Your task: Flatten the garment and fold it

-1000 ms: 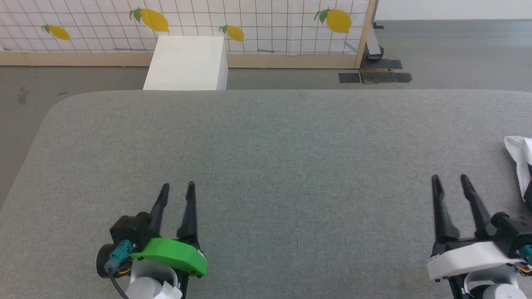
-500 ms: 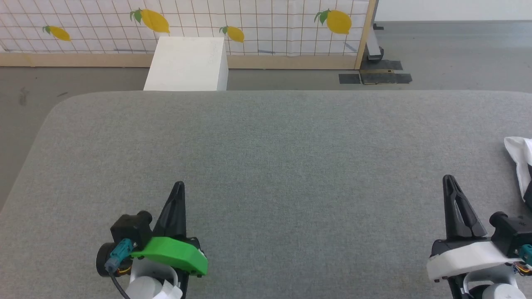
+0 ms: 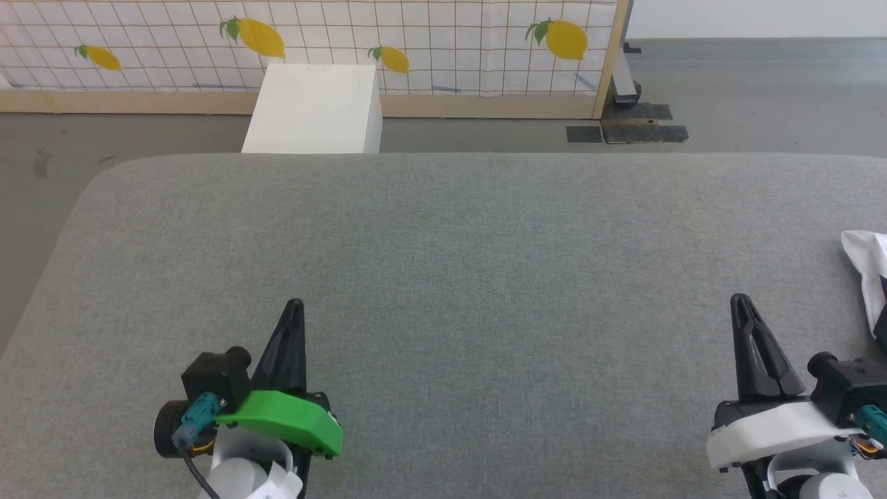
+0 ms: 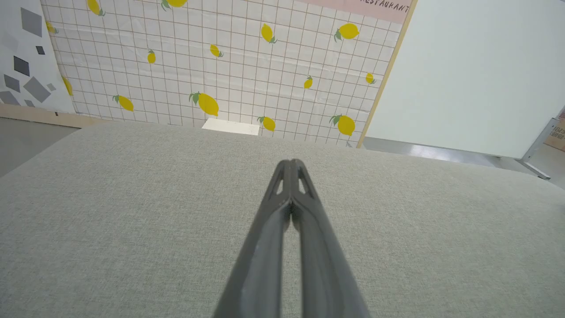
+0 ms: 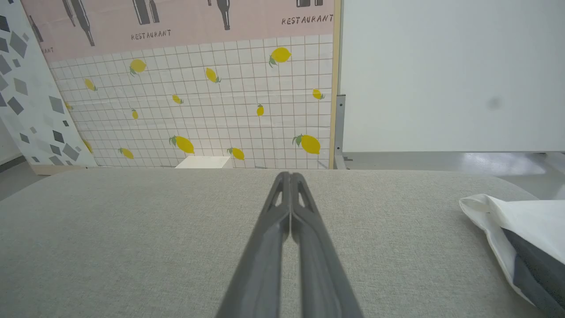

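The garment (image 3: 870, 267) lies bunched at the far right edge of the grey padded table (image 3: 443, 263); white cloth with a dark part shows, most of it cut off by the frame. In the right wrist view the garment (image 5: 521, 243) sits to the right of my fingers, apart from them. My right gripper (image 3: 740, 301) is shut with nothing in it, a short way left of the cloth. Near the front left of the table my left gripper (image 3: 295, 306) is shut and empty too, its tips (image 4: 291, 162) pressed together above bare fabric.
A white box (image 3: 313, 107) stands on the floor just beyond the table's far edge. Behind it runs a lemon-print tiled screen (image 3: 416, 41) with a wooden frame. Grey floor lies left of the table's rounded corner.
Both grippers went from open to shut, each with nothing between its fingers. The arms have hardly moved; the head view has shifted slightly.
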